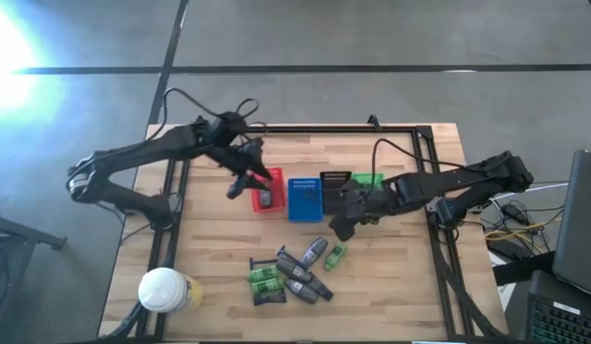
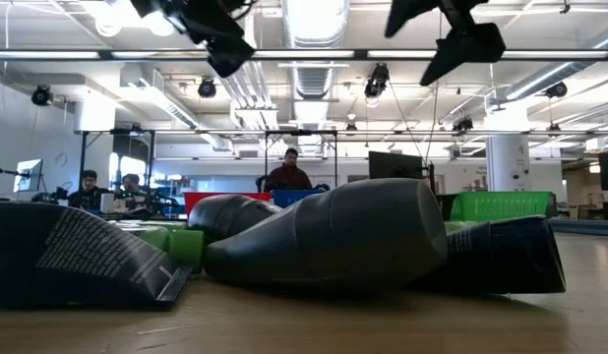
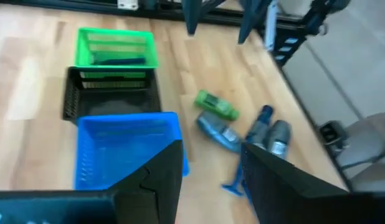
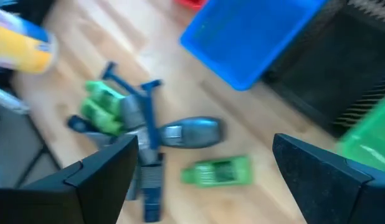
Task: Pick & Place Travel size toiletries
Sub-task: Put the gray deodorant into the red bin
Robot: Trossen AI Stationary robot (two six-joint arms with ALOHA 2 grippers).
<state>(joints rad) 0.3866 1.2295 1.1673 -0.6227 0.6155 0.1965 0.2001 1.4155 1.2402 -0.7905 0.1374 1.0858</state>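
Note:
The travel size toiletries point(image 1: 294, 272) lie in a heap on the near middle of the table: grey oval mini bottles point(image 3: 218, 132), green packets point(image 4: 104, 107), a small green bottle point(image 4: 217, 171) and dark blue sticks point(image 4: 147, 118). In the low view a grey bottle point(image 2: 334, 236) lies on its side close up. My left gripper point(image 1: 246, 170) hovers open over the red basket point(image 1: 267, 191), which holds a grey item. My right gripper point(image 1: 341, 218) hangs open near the black basket point(image 1: 332, 183), above the table; in its wrist view its fingers point(image 4: 105, 171) spread wide above the heap.
A row of baskets stands mid-table: red, blue point(image 1: 304, 199), black, green point(image 1: 367, 179). The green basket point(image 3: 116, 48) holds a dark blue item. A white-lidded yellowish container point(image 1: 166, 290) stands at the near left corner. People sit in the room behind point(image 2: 289, 172).

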